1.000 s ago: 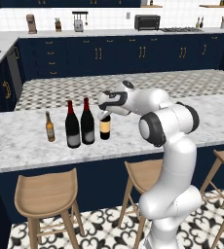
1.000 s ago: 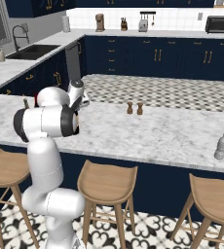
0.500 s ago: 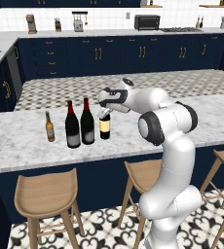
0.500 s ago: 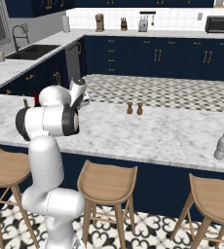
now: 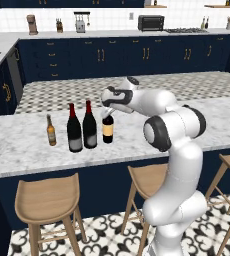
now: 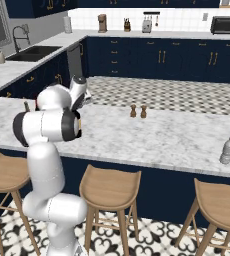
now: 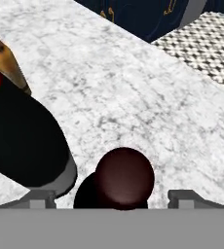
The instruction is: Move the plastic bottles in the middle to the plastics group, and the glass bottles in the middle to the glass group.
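Hand view looks down on the shorter wine bottle's [image 7: 124, 178] dark cap between the jaws, which seem spread clear of it, probably a release; it stands upright on the worktop [image 5: 137, 140] just beside the glass group [image 5: 75, 129], where it belongs

No text can be read on any surface. The labels on the wine bottles [image 5: 82, 127] are seen as blank patches. No brand or number is shown.

A home kitchen: navy cabinets [image 5: 102, 55], a grey marble bar counter [image 5: 32, 150] with wooden stools [image 5: 47, 200], a dark sink [image 6: 32, 52] and black toaster oven [image 5: 150, 22].
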